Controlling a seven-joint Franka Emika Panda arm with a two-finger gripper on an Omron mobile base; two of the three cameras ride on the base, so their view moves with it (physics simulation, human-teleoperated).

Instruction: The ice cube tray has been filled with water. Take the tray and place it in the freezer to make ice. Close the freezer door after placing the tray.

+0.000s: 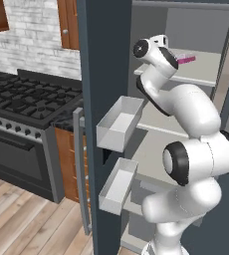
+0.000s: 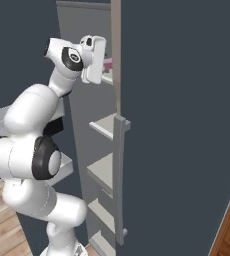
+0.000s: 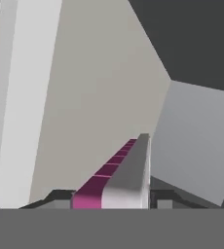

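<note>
The hand (image 3: 111,204) is gripping the ice cube tray (image 3: 115,177) between narrow fingers, reaching over the freezer (image 1: 196,30) shelf (image 1: 206,67) ahead; it should be lowering the tray level before letting go.

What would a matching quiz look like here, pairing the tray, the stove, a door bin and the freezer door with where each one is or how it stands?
Things:
1. pink-and-white flat ice cube tray
2. black gas stove
3. pale grey upper door bin
4. tall slate-grey freezer door

Places or states:
A. left of the fridge
B. swung open
C. held above an upper freezer shelf
D. on the door's inner side

Pairs: 1-C, 2-A, 3-D, 4-B
</note>
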